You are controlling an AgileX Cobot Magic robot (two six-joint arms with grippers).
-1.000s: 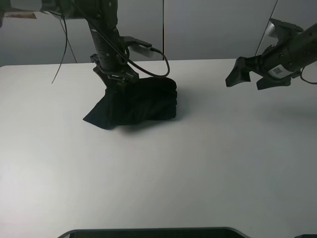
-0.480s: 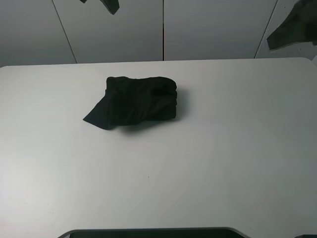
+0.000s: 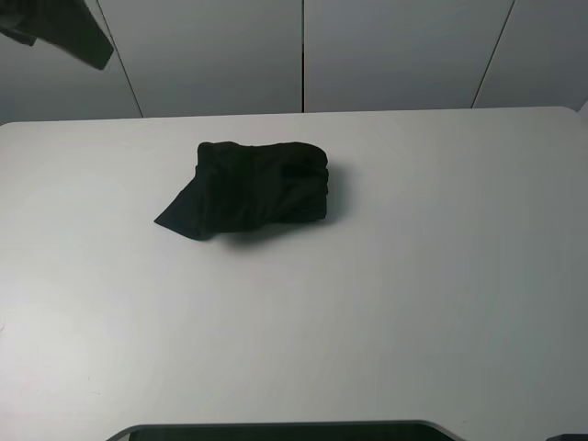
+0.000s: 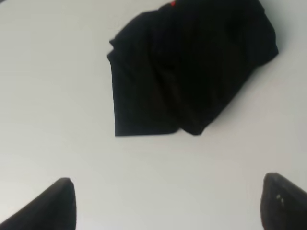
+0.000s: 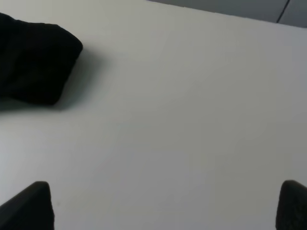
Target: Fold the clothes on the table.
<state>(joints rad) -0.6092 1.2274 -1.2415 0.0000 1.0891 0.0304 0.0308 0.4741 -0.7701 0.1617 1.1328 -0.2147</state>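
From high, the shirt (image 3: 253, 188) lies bunched on the table (image 3: 413, 276), left of centre, a flap pointing to 8 o'clock. Left wrist: left gripper (image 4: 168, 203) spread wide above it, empty. Right wrist: right gripper (image 5: 165, 206) wide, empty, shirt toward 10 o'clock.

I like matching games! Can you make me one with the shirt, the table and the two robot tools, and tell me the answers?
Things:
1. T-shirt
2. table
3. left tool
4. right tool

Descriptions:
A. plain white and flat
B. black, folded into a bundle
C. open above the shirt
D. open over bare tabletop, with the shirt off to one side

Pairs: 1-B, 2-A, 3-C, 4-D
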